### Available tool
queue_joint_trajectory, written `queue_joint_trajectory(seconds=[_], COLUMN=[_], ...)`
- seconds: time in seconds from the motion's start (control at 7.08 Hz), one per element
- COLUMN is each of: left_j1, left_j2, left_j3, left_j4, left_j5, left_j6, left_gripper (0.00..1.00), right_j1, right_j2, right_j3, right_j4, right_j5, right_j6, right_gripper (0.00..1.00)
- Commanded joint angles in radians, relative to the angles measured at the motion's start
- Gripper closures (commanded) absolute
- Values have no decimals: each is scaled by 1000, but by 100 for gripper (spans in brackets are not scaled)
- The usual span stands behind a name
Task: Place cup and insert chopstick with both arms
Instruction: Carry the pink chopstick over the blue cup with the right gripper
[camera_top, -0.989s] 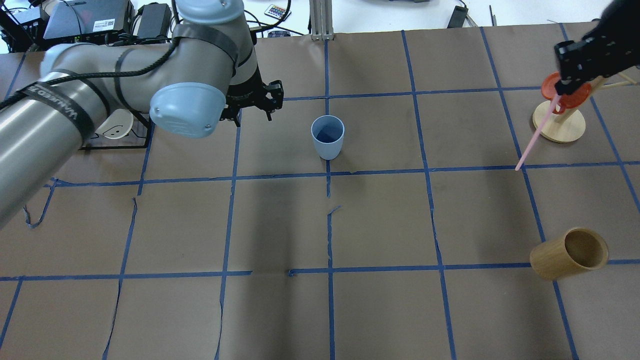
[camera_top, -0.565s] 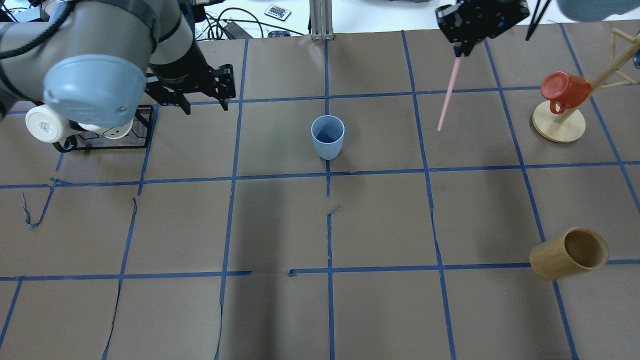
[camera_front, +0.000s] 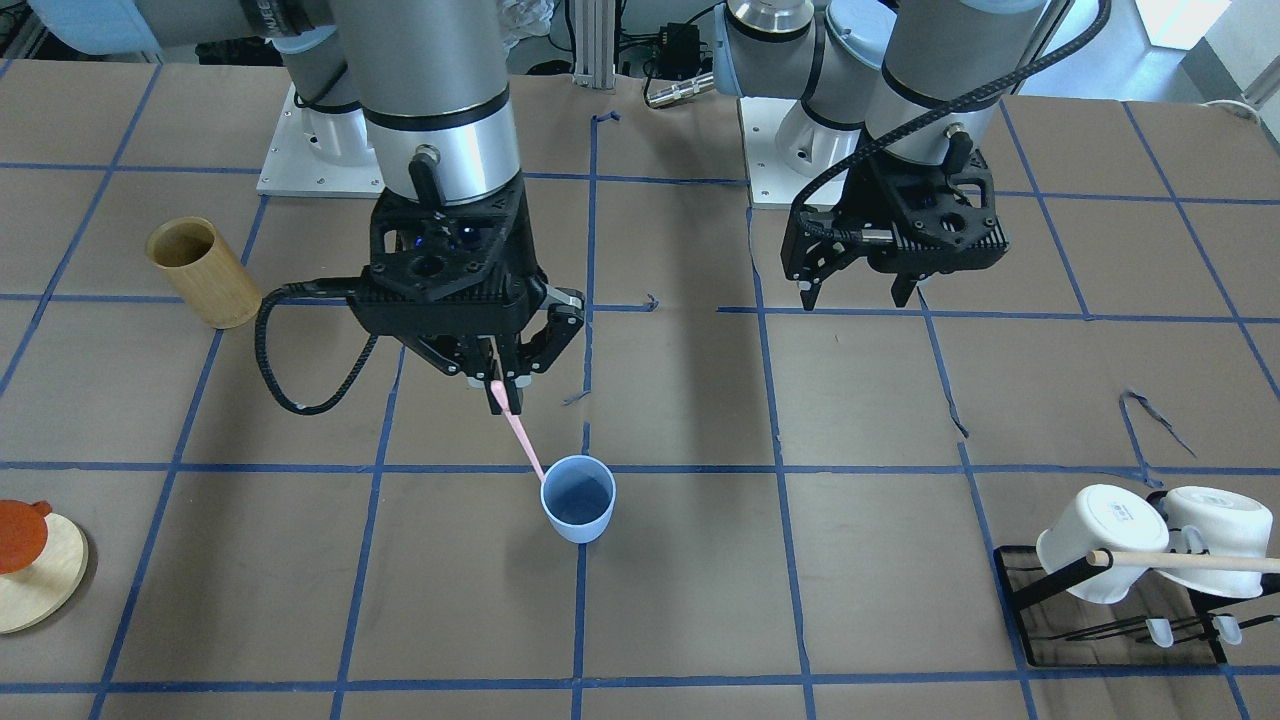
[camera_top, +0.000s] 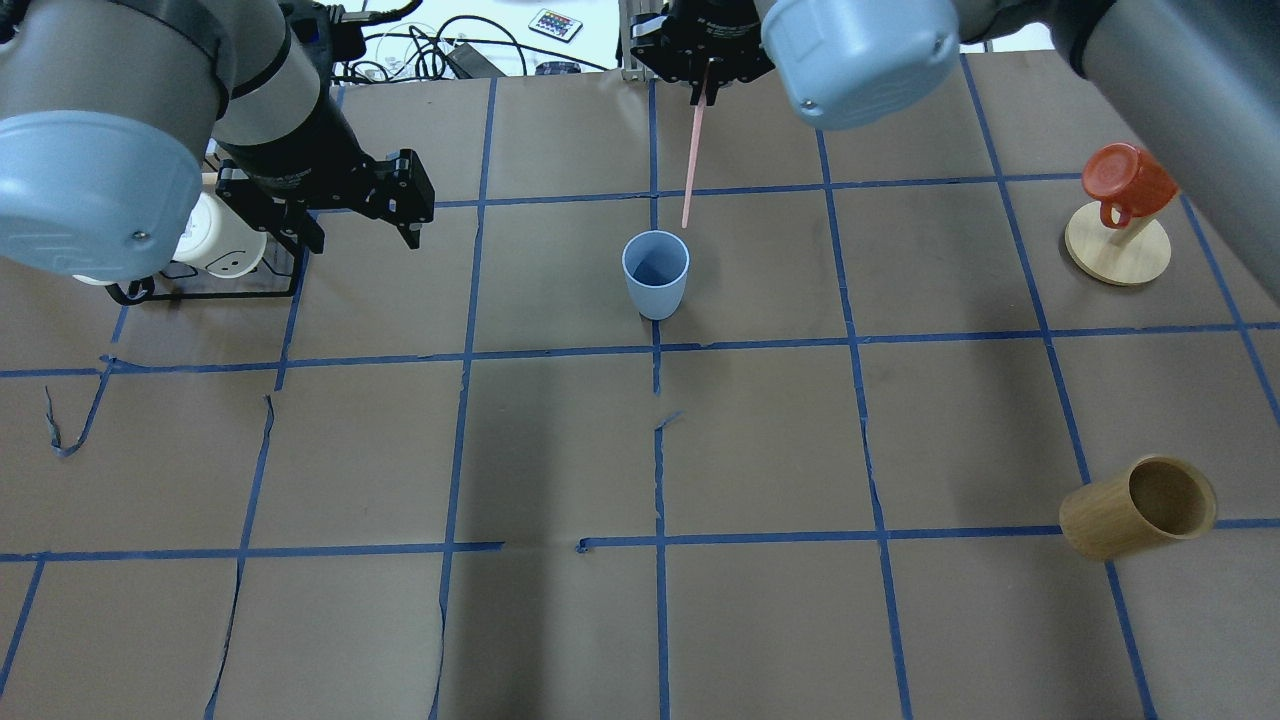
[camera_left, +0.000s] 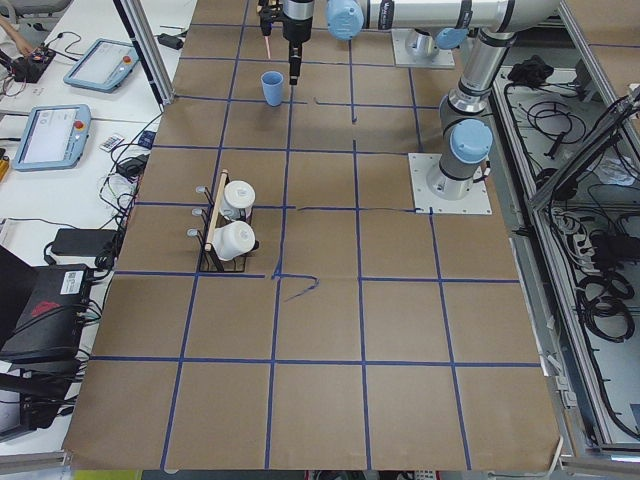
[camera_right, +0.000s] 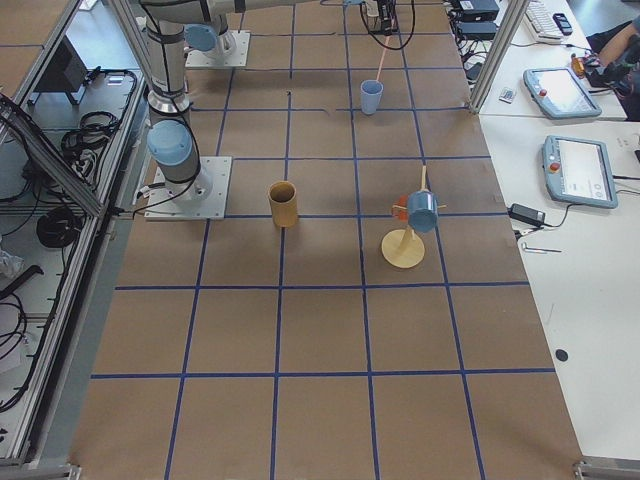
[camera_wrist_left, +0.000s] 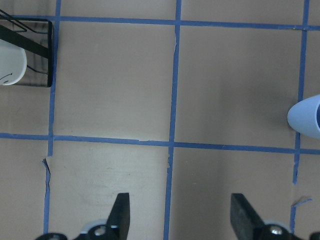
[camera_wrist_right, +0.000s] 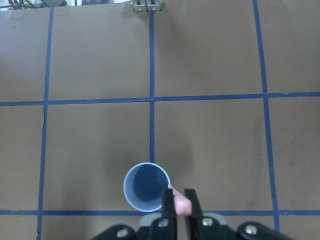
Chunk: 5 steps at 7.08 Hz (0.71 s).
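Note:
The light blue cup (camera_top: 656, 273) stands upright near the table's middle; it also shows in the front view (camera_front: 578, 512) and the right wrist view (camera_wrist_right: 147, 186). My right gripper (camera_front: 503, 395) (camera_top: 703, 90) is shut on the top of the pale pink chopstick (camera_front: 525, 445) (camera_top: 692, 165). The stick hangs down slanted, with its lower tip at the cup's rim. My left gripper (camera_front: 856, 297) (camera_top: 365, 240) (camera_wrist_left: 181, 212) is open and empty, above the table well to the side of the cup (camera_wrist_left: 307, 117).
A tan bamboo cylinder (camera_top: 1135, 520) stands upright at the near right. A red mug (camera_top: 1125, 180) hangs on a wooden stand at the far right. White mugs (camera_front: 1100, 545) sit on a black rack with a wooden rod (camera_front: 1180, 560), close to my left gripper.
My right arm has carried the chopstick leftward from the mug stand to the cup. My left arm has drawn back from the cup toward the mug rack.

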Motion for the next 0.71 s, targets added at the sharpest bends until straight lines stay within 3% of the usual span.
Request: queue_joint_trajectory(seconds=[0.0, 0.28, 0.57], left_j1=[18, 17, 23], left_j2=[10, 9, 9], left_j3=[35, 52, 56], left_j4=[-43, -87, -103], left_j5=[2, -38, -49], left_j6=[10, 8, 7], left_gripper=[0, 0, 0], right_j1=[31, 31, 31], right_j2=[9, 5, 2], right_j3=[25, 151, 177], right_j4=[-32, -216, -204], right_j5=[-8, -18, -19], right_j6=[36, 41, 41], right_gripper=[100, 100, 100])
